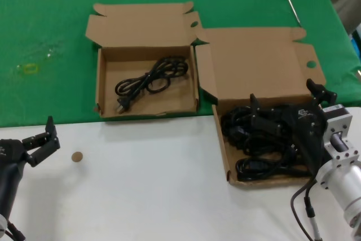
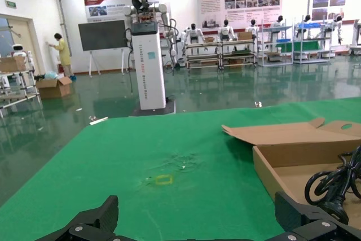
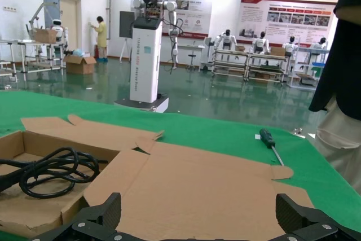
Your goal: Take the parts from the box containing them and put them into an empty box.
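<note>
Narrower box [image 1: 148, 83] w/ one cord [image 1: 151, 79] left of wider box [image 1: 265, 139].

Left gripper [image 1: 49, 134] is being held low at the robot's left side, fingers spread apart, nothing between them. Right gripper [image 1: 287, 108] is being held forward from the right side, arm angled inward, fingers wide apart and empty.

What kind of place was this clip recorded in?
Probably a robotics lab or demo hall: humanoid robots stand along the back wall under poster boards, a white robot tower stands on the glossy floor, and cardboard boxes sit on a green-covered table.
</note>
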Robot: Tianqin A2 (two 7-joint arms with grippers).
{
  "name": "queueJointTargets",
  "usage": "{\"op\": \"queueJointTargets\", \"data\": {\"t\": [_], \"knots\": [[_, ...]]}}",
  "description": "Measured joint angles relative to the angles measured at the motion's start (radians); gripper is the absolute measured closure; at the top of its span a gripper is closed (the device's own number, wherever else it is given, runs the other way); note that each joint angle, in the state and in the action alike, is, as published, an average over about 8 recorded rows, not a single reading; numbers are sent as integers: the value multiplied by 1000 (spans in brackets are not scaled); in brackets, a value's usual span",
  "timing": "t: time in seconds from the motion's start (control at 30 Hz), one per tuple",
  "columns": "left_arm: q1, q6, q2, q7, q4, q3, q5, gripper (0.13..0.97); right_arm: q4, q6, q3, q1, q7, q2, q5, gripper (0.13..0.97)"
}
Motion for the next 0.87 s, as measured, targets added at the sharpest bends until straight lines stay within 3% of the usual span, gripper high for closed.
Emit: {"op": "queueJointTargets", "data": {"t": [0.87], "knots": [[0,0,0,0,0,0,0,132,0,0,0,0,0,0,0,129]]}}
